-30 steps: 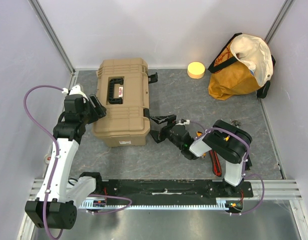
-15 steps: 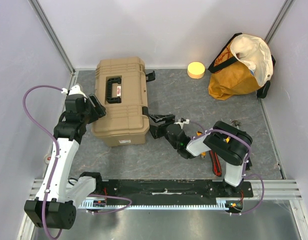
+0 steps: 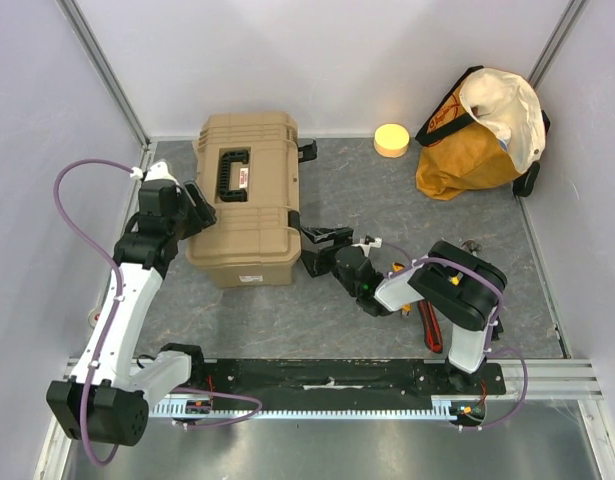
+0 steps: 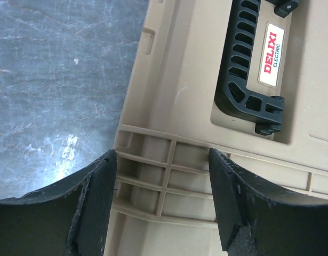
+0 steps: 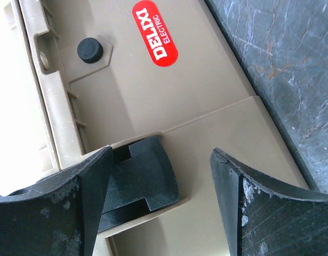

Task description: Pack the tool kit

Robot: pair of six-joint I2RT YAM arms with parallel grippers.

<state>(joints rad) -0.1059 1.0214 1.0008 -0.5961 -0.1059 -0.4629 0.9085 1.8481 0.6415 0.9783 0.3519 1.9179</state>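
Note:
The tool kit (image 3: pixel 249 205) is a tan hard box, lid closed, lying on the grey mat with its black handle (image 3: pixel 232 177) and red-white label (image 3: pixel 246 177) facing up. My left gripper (image 3: pixel 195 208) stands open at the box's left edge. In the left wrist view the left gripper (image 4: pixel 162 205) straddles the ribbed lid corner (image 4: pixel 153 176), with the handle (image 4: pixel 248 64) beyond it. My right gripper (image 3: pixel 314 248) is open at the box's right side. In the right wrist view a black latch (image 5: pixel 145 178) lies between the right gripper's (image 5: pixel 161 205) fingers, close to the left one.
An orange-yellow cloth bag (image 3: pixel 482 125) leans in the far right corner, with a small yellow round object (image 3: pixel 391 140) beside it. A red-and-black tool (image 3: pixel 428 326) lies under the right arm. Another black latch (image 3: pixel 306 152) sticks out at the box's far right side. Walls close in left and right.
The right gripper has stayed at the box's side latch. The left gripper has shifted slightly forward along the box's left edge, and the box has slid slightly right.

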